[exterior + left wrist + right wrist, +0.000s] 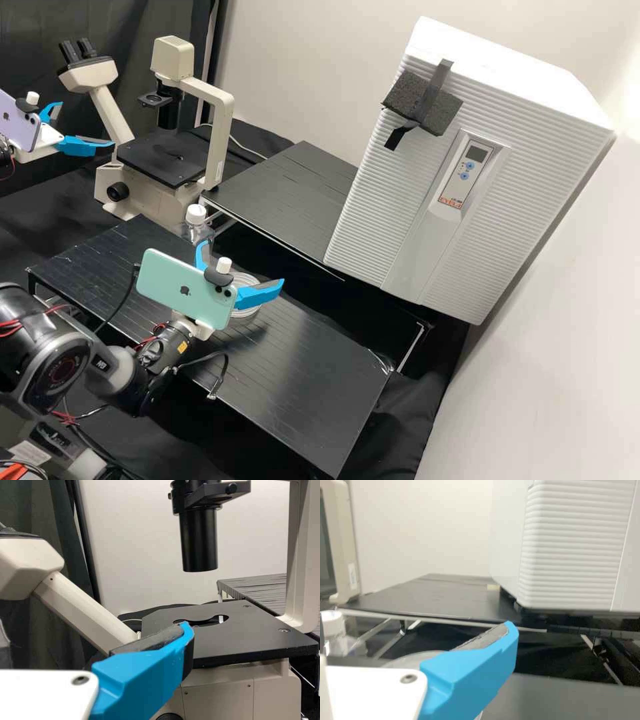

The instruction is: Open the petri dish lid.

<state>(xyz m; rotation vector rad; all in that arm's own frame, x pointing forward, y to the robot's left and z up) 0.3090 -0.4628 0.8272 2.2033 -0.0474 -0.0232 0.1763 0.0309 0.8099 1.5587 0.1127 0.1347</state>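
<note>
High view: left tool (85, 125) stands released at left; right tool (241, 265), also spread, is close by the petri dish (245, 278) on the near surface (313, 373). Dish seems unopened; gripping, lifting remain.

Clear glossy dish (248, 279), shiny black bench top (303, 393), matt cloth (407, 413), rough foam pad (402, 94)

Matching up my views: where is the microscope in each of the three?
High view: upper left, the microscope stands beyond the near black bench.
Left wrist view: close up across much of the picture, with its black stage beneath a hanging black tube.
Right wrist view: only part, its beige upright at a picture edge.
Shared landmark: the rear black platform, beside that upright.
</note>
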